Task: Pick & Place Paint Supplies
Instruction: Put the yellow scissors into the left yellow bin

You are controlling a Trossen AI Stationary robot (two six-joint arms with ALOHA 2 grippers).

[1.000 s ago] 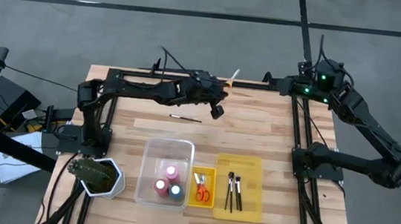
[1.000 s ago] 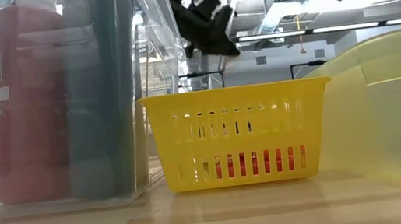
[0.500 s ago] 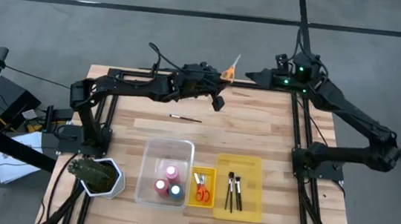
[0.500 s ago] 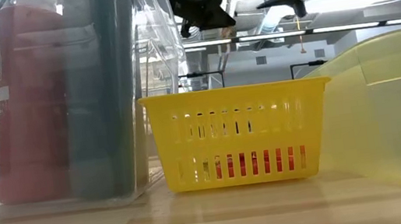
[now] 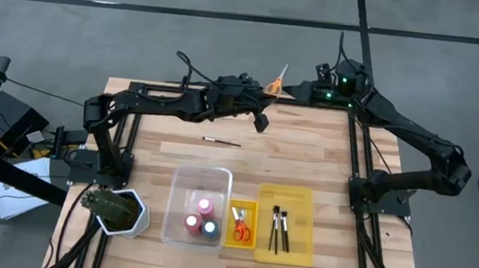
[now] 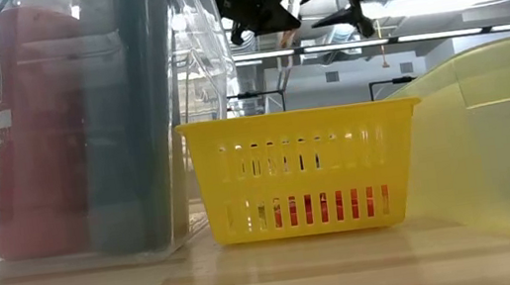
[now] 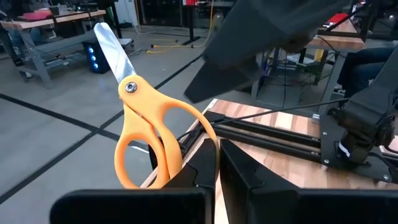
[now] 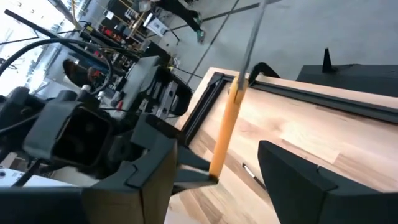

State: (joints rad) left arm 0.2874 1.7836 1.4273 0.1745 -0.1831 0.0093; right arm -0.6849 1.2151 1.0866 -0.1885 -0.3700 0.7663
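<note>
A pair of orange-handled scissors (image 5: 274, 84) hangs in the air above the table's far edge, with my left gripper (image 5: 264, 93) shut on it. In the left wrist view the scissors (image 7: 149, 134) stand with the closed blades (image 7: 109, 46) slanting up and away. My right gripper (image 5: 294, 91) is open just to the right of the scissors. In its wrist view the scissors (image 8: 224, 127) show edge-on between its two spread fingers (image 8: 292, 177), untouched. One thin paintbrush (image 5: 221, 140) lies flat on the table. My left gripper pinches the scissors' handle loop (image 7: 189, 138) between its two fingers (image 7: 205, 165), at the end away from the blades. The fingers come about level from the table's left. The scissors are lifted clear, tilted, blades up and toward the far side.
Near the front edge stand a clear bin (image 5: 183, 182) with paint bottles (image 5: 204, 207), a small yellow basket (image 5: 252, 208) with another pair of scissors (image 5: 240, 230), and a yellow bin (image 5: 304, 199) with brushes (image 5: 279, 229). A potted plant (image 5: 112, 208) stands at front left.
My right gripper has swung toward the table's left, close to the scissors, and has opened. My left gripper has risen a little and tipped upward with the scissors, then kept still.
</note>
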